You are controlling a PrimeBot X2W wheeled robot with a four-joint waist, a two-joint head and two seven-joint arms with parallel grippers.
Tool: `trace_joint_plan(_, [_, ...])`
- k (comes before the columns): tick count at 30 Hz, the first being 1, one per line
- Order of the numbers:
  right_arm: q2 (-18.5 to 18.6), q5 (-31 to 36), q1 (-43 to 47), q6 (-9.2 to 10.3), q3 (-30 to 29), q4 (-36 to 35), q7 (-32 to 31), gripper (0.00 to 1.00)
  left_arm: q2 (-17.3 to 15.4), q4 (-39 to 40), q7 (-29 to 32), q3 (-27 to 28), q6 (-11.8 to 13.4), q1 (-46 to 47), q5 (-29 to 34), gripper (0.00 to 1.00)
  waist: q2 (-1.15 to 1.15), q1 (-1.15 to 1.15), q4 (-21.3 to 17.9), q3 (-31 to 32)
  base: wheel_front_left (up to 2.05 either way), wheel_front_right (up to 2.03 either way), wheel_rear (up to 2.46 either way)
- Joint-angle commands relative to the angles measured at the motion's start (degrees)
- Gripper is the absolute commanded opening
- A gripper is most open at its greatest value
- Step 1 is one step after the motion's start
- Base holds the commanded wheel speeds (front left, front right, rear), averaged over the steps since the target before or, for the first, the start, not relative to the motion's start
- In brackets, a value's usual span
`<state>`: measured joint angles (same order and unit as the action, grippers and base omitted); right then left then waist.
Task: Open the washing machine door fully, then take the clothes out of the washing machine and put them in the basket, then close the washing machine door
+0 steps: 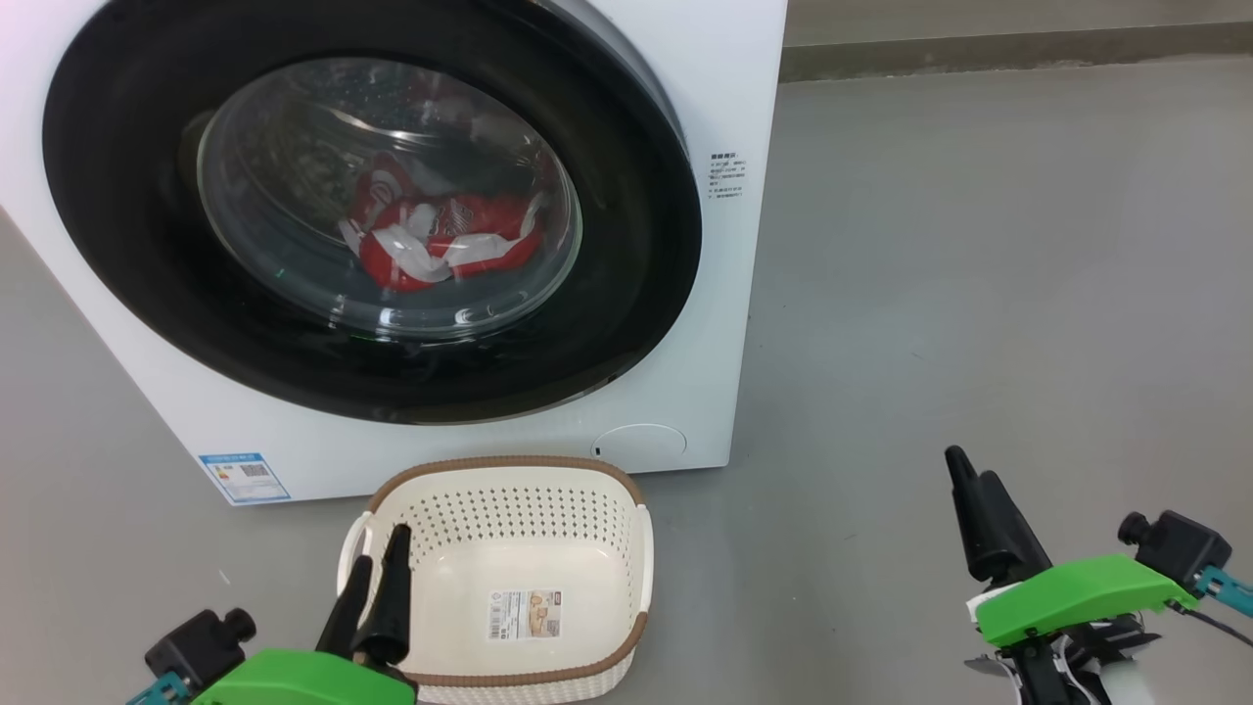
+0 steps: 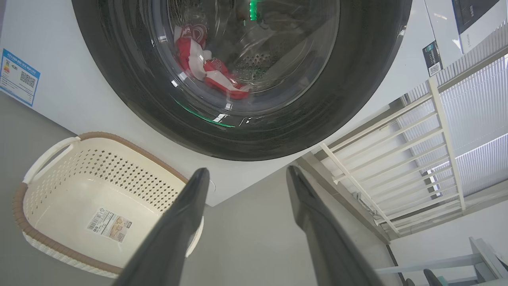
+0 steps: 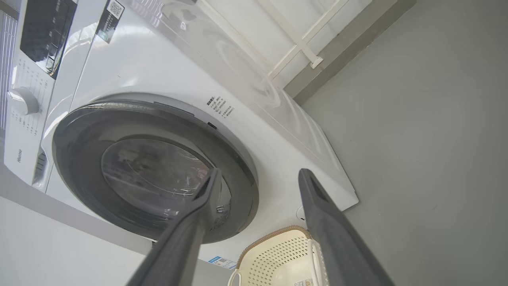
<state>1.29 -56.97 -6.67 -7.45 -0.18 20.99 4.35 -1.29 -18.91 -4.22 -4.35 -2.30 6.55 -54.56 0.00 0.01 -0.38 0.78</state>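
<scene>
Cream basket (image 1: 529, 514) just beside left gripper (image 1: 380, 544).

The grey floor (image 1: 979, 245) spreads matt before me. Along its far edge I see a darker skirting strip (image 1: 1018, 54). A white barred rail (image 2: 445, 139) stands by that edge, with pale ribbed panels (image 2: 476, 119) behind it.

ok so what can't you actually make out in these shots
Clothes: head view, blurred behind the door glass; print unreadable.
Washing machine: head view, top cut off by the upper edge.
Blue label: head view, text too small.
Basket: right wrist view, cut by the bottom edge and the right gripper.
</scene>
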Motion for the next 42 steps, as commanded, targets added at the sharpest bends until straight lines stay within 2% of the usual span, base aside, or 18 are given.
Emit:
trace_joint_plan(1, [0.58, 1.23, -3.44, -0.02, 1.15, -1.46, 0.72, 1.0, -1.01, 1.5, -0.78, 0.63, 0.24, 3.25, 1.33, 1.0, 0.0, -0.01, 0.0, -0.01, 0.0, 0.0, 0.0])
trace_joint_plan(17, [0.85, 11.36, -5.76, -0.03, 3.71, -1.07, 3.42, 1.0, -1.11, 2.01, -3.49, -0.51, 2.15, 5.08, 11.5, 1.0, 0.0, -0.01, -0.09, 0.12, 0.0, 0.0, 0.0])
trace_joint_plan(29, [1.06, 18.79, -7.46, -0.03, 5.17, -0.66, 5.44, 1.0, -1.22, 1.29, -5.52, -2.21, 3.2, 6.67, 16.77, 1.0, 0.0, -0.01, -0.11, 0.27, 0.0, 0.0, 0.0])
trace_joint_plan(42, [1.28, 26.86, -9.27, -0.03, 6.47, -0.05, 7.54, 1.0, -1.46, 1.43, -7.72, -3.36, 5.74, 8.16, 25.98, 1.0, 0.0, -0.01, -0.14, 0.48, 0.0, 0.0, 0.0])
